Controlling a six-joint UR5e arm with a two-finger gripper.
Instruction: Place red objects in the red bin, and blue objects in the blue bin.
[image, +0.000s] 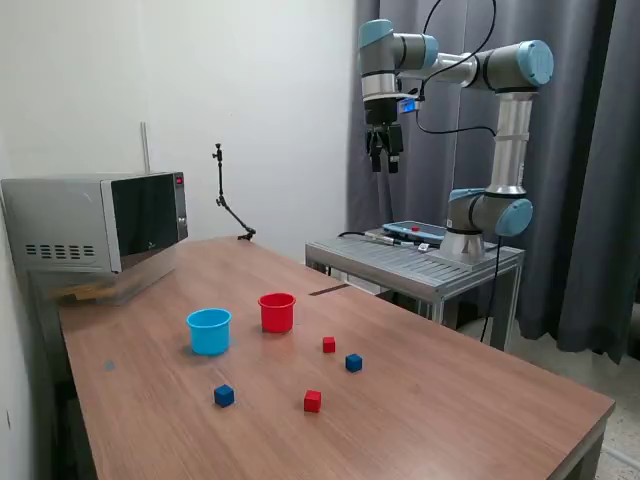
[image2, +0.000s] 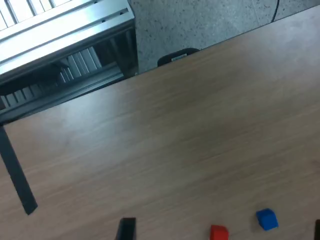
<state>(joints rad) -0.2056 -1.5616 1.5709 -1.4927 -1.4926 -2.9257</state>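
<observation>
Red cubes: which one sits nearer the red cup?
The red cube beside the blue cube, just off the red cup; the other red cube lies farther away, toward the table's front edge.

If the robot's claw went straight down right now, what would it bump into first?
Probably bare wooden table. The gripper hangs high, pointing down, near the table's far edge; the cubes and cups look well off its line, though depth is unclear.

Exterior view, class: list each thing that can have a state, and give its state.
Gripper: raised high, holding nothing.
Red cup: upright, inside hidden.
Blue cup: upright, inside hidden.
Red cubes: loose on table.
Blue cubes: loose on table.
Microwave: door closed.
</observation>
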